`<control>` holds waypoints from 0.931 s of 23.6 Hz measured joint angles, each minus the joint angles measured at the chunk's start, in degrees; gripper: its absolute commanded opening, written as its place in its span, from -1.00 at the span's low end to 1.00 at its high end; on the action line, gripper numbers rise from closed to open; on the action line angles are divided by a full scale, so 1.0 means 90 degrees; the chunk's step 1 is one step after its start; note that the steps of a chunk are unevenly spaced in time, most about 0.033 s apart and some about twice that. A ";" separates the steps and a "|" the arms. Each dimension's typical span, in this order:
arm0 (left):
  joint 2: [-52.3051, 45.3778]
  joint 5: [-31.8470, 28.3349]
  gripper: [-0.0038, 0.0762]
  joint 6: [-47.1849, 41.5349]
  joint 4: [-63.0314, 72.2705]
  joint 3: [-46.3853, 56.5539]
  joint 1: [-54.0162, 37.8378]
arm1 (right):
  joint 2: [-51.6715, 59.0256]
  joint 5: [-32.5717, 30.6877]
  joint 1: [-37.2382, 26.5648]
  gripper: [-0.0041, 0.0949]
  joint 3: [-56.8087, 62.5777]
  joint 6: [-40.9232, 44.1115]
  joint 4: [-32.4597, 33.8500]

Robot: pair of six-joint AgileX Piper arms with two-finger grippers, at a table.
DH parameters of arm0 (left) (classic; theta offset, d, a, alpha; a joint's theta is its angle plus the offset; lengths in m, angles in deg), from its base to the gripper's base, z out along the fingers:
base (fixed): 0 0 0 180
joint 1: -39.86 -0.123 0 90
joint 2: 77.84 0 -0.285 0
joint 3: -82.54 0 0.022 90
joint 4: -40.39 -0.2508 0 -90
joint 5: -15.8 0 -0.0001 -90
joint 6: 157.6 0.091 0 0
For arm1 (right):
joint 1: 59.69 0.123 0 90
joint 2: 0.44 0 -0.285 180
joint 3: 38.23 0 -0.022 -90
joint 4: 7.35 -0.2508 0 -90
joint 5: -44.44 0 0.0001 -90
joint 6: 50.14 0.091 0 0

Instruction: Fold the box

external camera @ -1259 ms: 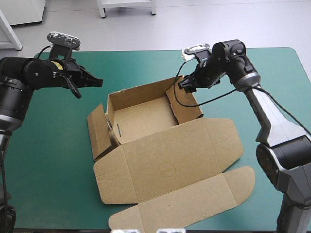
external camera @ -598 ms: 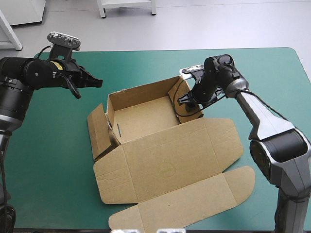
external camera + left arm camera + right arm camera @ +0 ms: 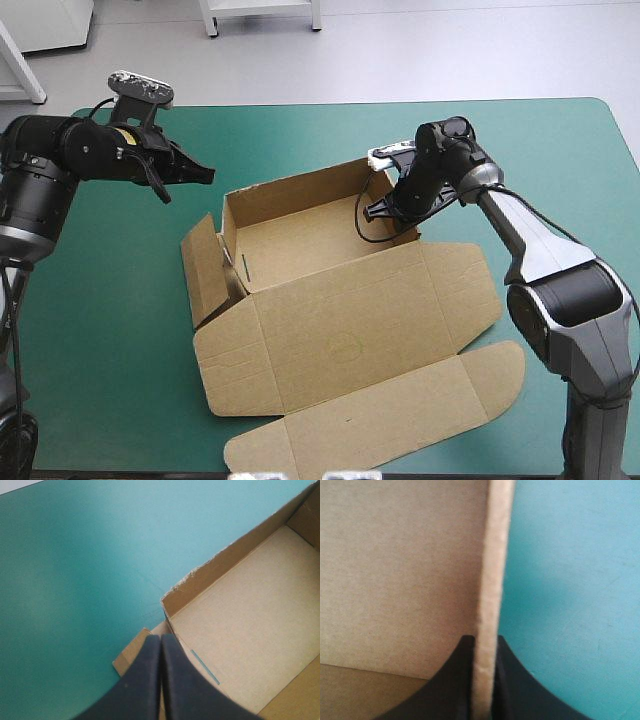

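- Mid-table on the teal-green table [image 3: 100, 320]: brown box [image 3: 300, 245], standing as an open tray with far, left and right walls raised.
- Flat on the cover toward the near edge, joined to the tray's near side: lid [image 3: 345, 325].
- Past the lid, also flat and reaching almost to the near edge: tuck flap [image 3: 400, 420].
- At the tray's left side: side flap [image 3: 203, 270], splayed outward and tilted, not tucked in.
- At the near end of the right wall [image 3: 490, 555]: right gripper [image 3: 386, 212], pinched tight on the box.
- One black finger inside the tray, the other outside, board edge running up between them [image 3: 481, 639].
- Bare teal-green cover on the outer side of that wall, brown tray interior on the other.
- Above the table just beyond the tray's far-left corner, toward the far-left of the table: left gripper [image 3: 203, 173].
- Fingers pressed together into one point, nothing held, clear of the box.
- From the left wrist, closed tip [image 3: 161, 639] over the side flap's far end.
- Ahead of it: the far-left corner [image 3: 192, 575], its top edge ragged.
- In the tray floor by the left wall: short slit [image 3: 205, 666], teal-green showing through.
- Grippers well apart, tray between them.
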 measured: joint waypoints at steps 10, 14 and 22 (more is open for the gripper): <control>0.0220 0.0019 -0.92 0.0395 0.0868 0.0000 -0.1254 | 0.0287 -0.0035 -0.0596 -0.93 -0.0900 -0.0049 0.0211; 0.0576 0.0038 -0.92 0.1075 0.2169 0.0000 -0.2042 | 0.0736 -0.0035 -0.1254 -0.93 -0.1171 -0.0141 -0.0197; 0.1477 0.0045 -0.92 0.1701 0.3156 0.0000 -0.2416 | 0.1758 -0.0058 -0.1969 -0.93 -0.1186 -0.0771 -0.1729</control>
